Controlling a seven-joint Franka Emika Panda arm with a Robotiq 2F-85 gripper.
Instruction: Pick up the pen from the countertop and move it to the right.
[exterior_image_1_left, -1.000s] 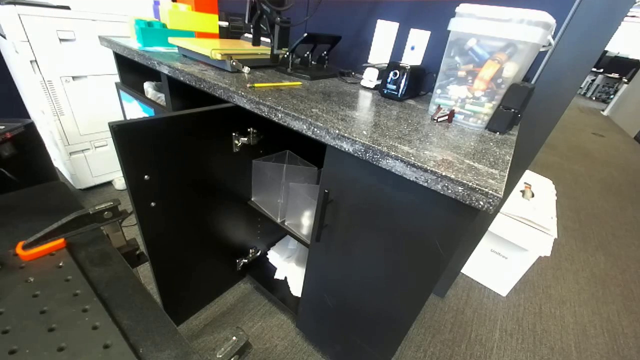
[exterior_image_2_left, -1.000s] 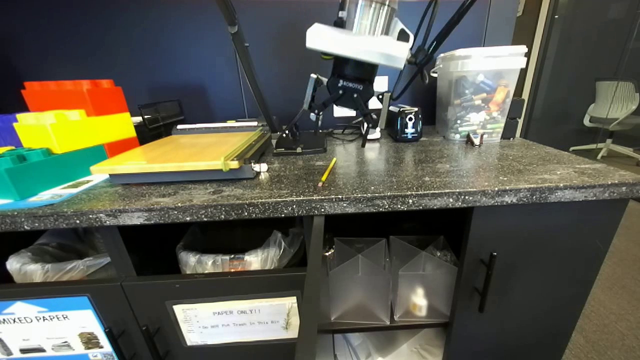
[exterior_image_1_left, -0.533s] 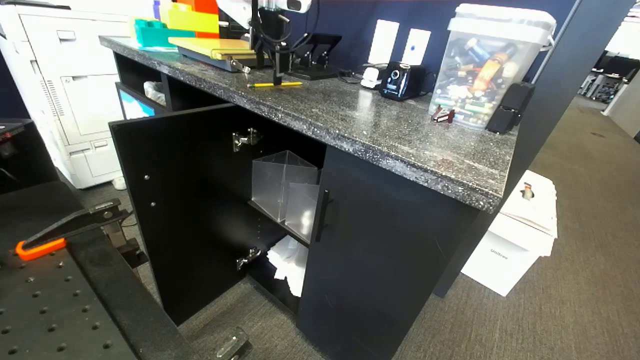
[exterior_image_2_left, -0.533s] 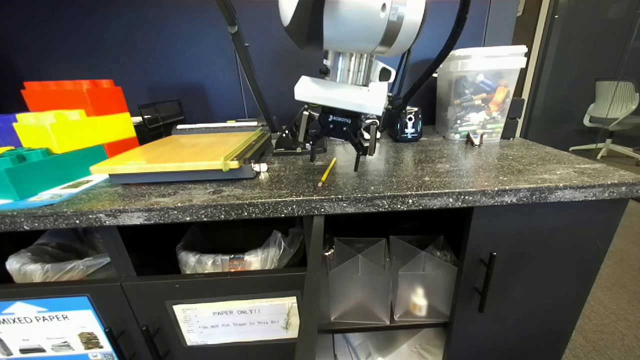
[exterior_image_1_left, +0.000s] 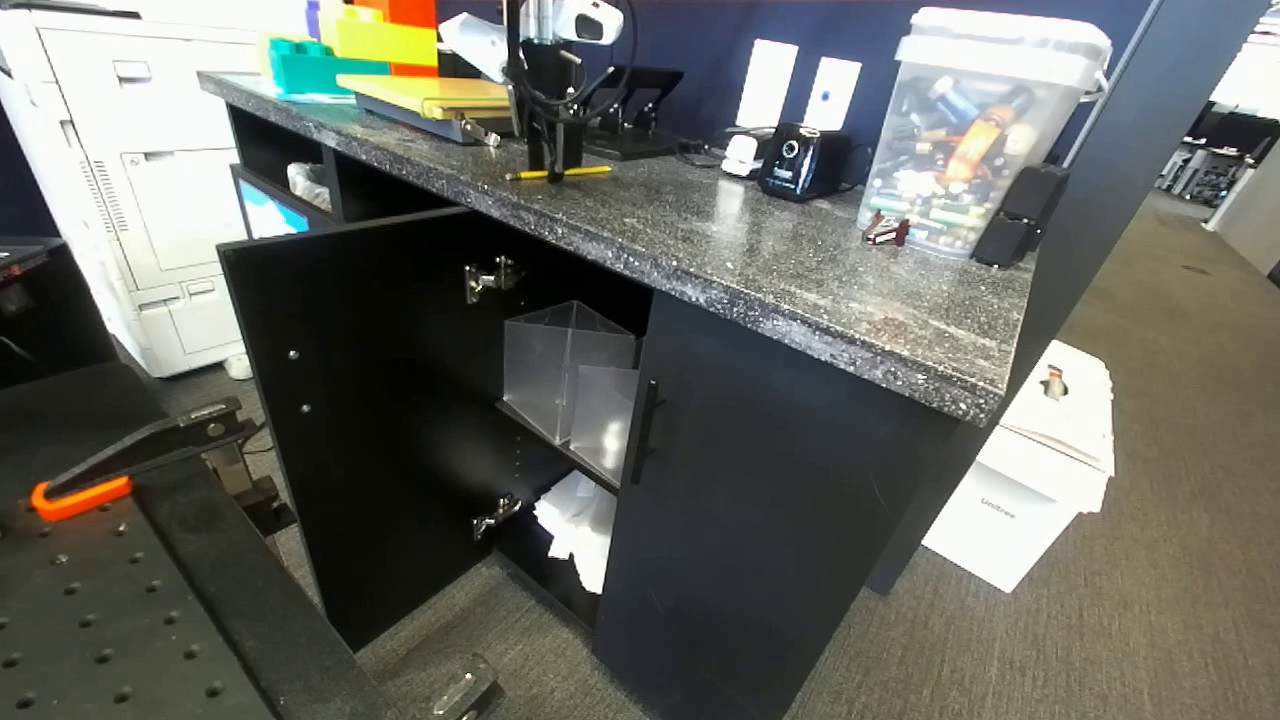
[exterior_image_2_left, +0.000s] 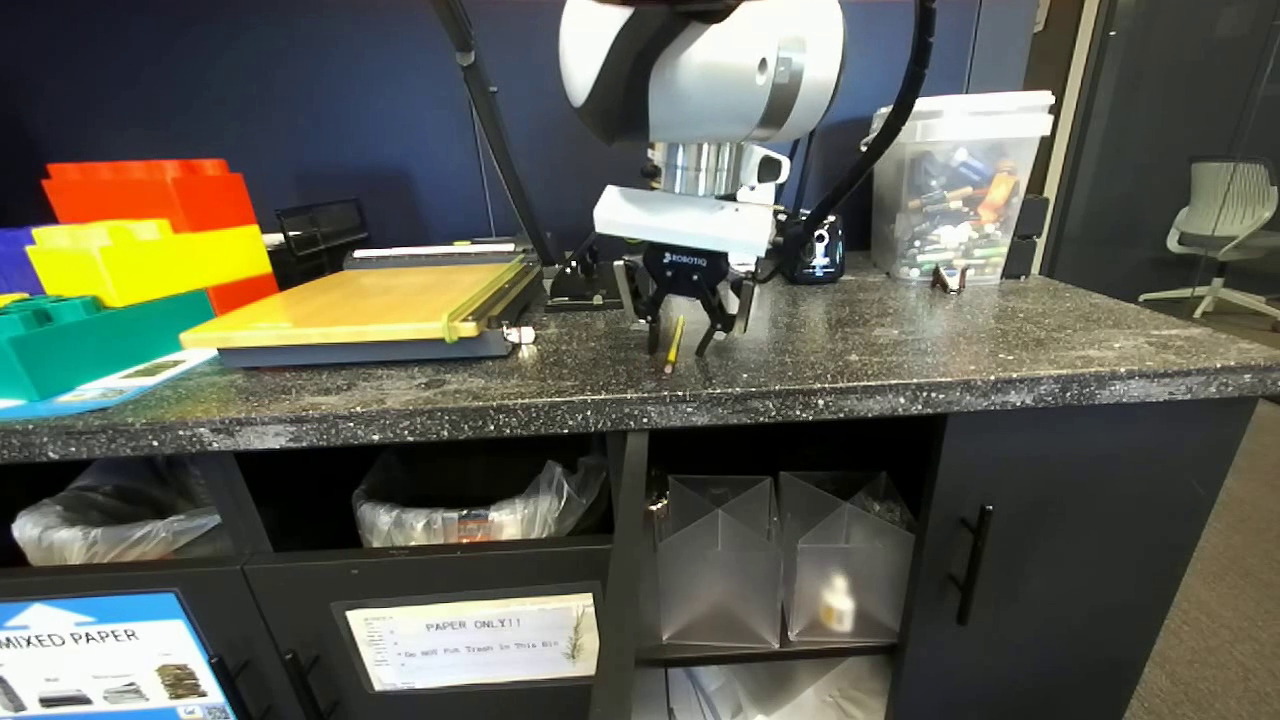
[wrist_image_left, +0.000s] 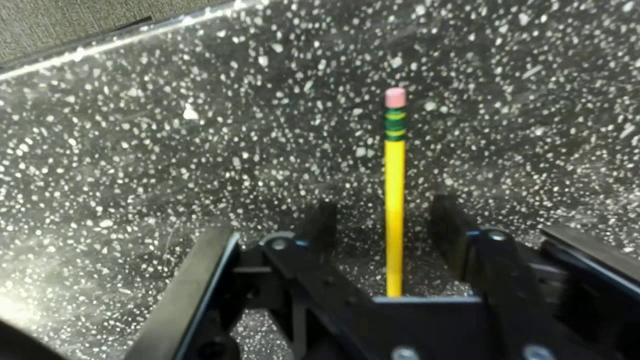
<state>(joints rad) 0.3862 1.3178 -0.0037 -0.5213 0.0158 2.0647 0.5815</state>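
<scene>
Jaws parted, grasping nothing, and the pencil sits right in the gap: the wrist view gives speckled countertop on either side of the yellow shaft, a shade more on the left of the frame, with the gripper astride it. That close look picks out what the wider cameras barely resolve, the pink eraser and green collar pointing up the frame, while the lower end runs out of sight behind the gripper's body. Top corner, there's the countertop's edge and carpet beyond. Over to an exterior view: black fingers stand left and right of the pencil, which lies on the countertop, eraser toward the camera; whether the fingertips touch the surface, can't tell. In an exterior view with a cabinet door standing wide, a finger crosses in front of the shaft, both its ends poking out, and the gap is hard to read. A big white machine and a box marked "Unitree" share that shot; a "PAPER ONLY!!" sign and a pale chair turn up in an exterior view as well. In both exterior views, the lidded clear tub stands well apart from the pencil.
</scene>
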